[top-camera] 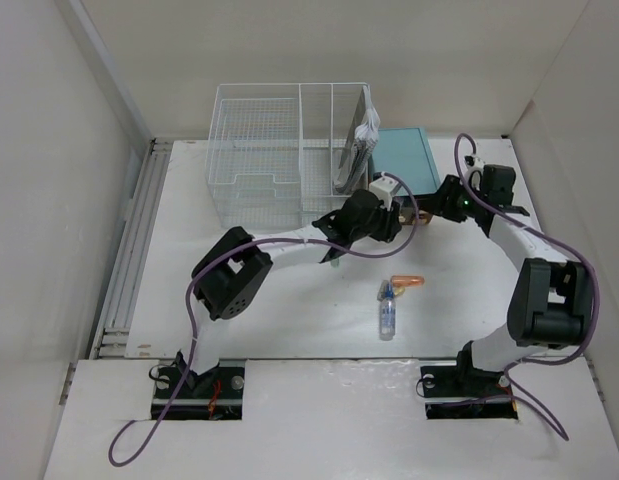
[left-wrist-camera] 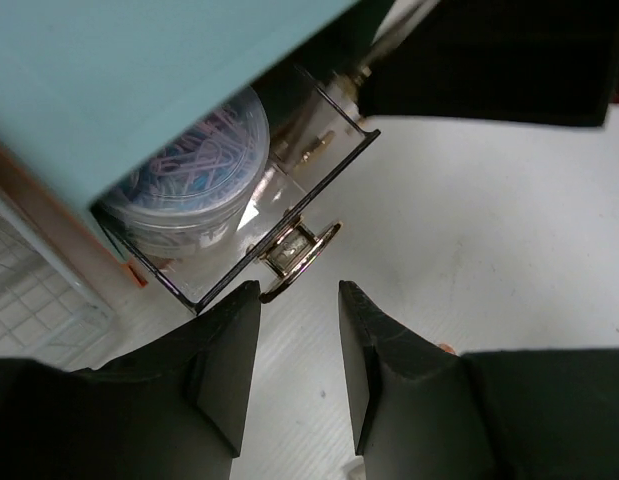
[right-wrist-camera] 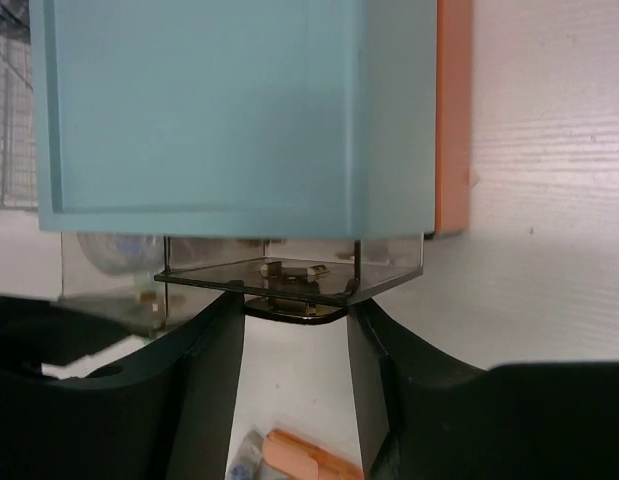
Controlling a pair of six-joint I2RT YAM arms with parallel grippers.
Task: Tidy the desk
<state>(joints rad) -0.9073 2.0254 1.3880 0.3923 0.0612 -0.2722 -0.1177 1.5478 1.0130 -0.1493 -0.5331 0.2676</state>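
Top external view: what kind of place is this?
Likely a robotics lab test cell staged as an office workspace: a white desk boxed in by plain wall panels, with stationery props on it, a wire-mesh organizer rack and a teal drawer box holding a tub of paper clips.

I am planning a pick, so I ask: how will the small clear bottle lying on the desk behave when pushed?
The bottle looks round and lies on its side, so it would probably roll if nudged across its length. It seems small and mostly clear, so it is likely light.
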